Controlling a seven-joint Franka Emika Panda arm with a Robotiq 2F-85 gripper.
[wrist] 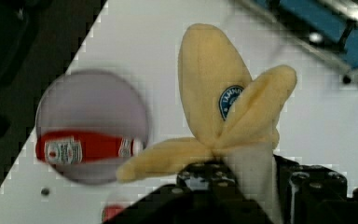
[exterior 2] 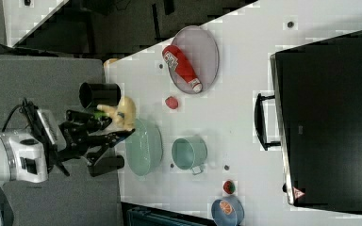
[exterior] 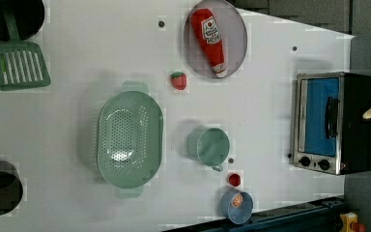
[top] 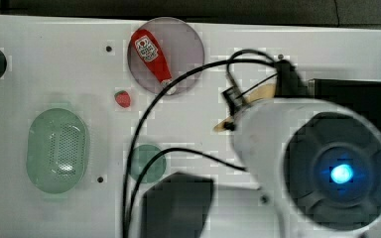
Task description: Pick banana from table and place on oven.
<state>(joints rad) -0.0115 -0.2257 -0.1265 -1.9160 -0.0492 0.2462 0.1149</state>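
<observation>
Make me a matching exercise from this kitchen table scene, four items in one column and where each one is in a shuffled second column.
Things:
1. ketchup bottle
2. banana
3. strawberry
4. colander

Places:
A. held in the gripper, off the table
B. lying on the round plate
C. on the table, empty
D. on the table between plate and colander

Pairs: 1-B, 2-A, 3-D, 4-C

the pale yellow, half-peeled banana (wrist: 214,93) with a small blue sticker is lifted off the large white flat desk (exterior: 101,48), its peel flaps spread. the boxy toaster oven (exterior: 335,123) with black top, silver front frame and bluish glass door stands at the left view's right desk edge, door shut.
</observation>
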